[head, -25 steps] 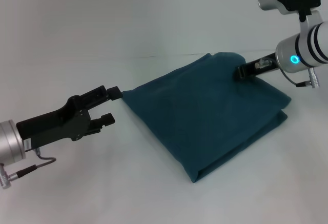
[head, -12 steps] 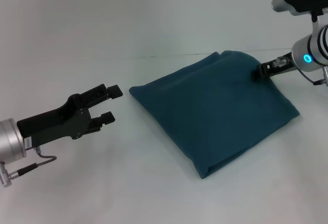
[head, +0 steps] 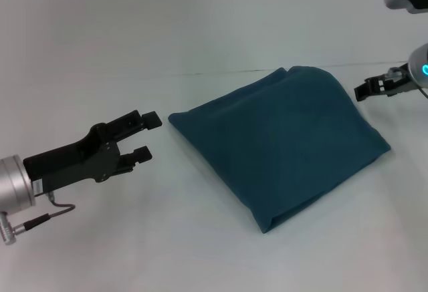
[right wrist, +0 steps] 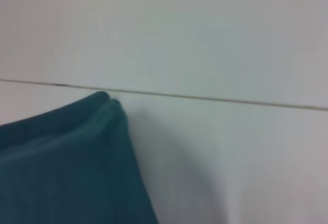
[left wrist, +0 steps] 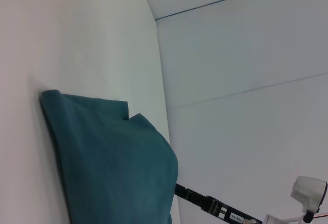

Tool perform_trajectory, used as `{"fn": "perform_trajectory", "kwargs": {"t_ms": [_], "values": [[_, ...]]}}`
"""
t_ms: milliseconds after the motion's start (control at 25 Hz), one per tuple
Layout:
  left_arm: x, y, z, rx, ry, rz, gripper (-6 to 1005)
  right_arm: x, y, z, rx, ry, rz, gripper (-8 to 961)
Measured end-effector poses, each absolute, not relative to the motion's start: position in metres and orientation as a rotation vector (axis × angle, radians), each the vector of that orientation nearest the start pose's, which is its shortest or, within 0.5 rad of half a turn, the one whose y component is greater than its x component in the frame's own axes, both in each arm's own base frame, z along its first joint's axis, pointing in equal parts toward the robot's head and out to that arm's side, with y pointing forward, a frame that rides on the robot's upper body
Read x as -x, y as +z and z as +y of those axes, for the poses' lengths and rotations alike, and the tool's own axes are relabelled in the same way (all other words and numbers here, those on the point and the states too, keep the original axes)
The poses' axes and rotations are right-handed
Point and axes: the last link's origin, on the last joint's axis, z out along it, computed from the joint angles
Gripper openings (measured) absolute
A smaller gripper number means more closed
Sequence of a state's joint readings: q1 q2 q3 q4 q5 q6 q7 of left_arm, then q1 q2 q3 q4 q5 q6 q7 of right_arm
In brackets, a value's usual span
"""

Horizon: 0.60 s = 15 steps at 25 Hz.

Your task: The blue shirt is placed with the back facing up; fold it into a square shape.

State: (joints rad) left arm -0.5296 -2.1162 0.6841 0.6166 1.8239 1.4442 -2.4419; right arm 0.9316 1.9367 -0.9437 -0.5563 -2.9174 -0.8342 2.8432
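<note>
The blue shirt [head: 281,145] lies folded into a rough square on the white table, plain side up, with a doubled edge toward the front. It also fills the near part of the left wrist view [left wrist: 113,162] and a corner of the right wrist view [right wrist: 61,172]. My left gripper [head: 148,135] hovers open just left of the shirt's left corner, touching nothing. My right gripper [head: 360,91] sits open just off the shirt's far right edge, clear of the cloth; it also shows as a thin dark bar [left wrist: 179,189] in the left wrist view.
The white table [head: 200,252] carries only the shirt. A thin dark seam [head: 221,73] runs behind the shirt, where the tabletop meets the wall.
My right gripper dragged the shirt's far corner to the right, let it go and drew back off the cloth. The shirt shifted away from my left gripper, which stayed put.
</note>
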Motion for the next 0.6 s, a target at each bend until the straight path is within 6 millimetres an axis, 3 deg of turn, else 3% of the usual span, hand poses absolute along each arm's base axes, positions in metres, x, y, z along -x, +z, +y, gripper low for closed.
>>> {"fn": "perform_trajectory", "kwargs": {"t_ms": [240,440,600], "values": [[0.249,-0.006,0.345,-2.045,1.144,2.083,950,-0.269,0.078,0.472,1.812,-0.134,1.359,659],[0.243,-0.014,0.336,-2.019,1.017,2.061,948,-0.259,0.086,0.446,2.002,0.161,1.514,655],[0.236,-0.033,0.326,-1.967,0.826,2.097,949,-0.254,0.097,0.426,2.13,0.367,1.607,655]]}}
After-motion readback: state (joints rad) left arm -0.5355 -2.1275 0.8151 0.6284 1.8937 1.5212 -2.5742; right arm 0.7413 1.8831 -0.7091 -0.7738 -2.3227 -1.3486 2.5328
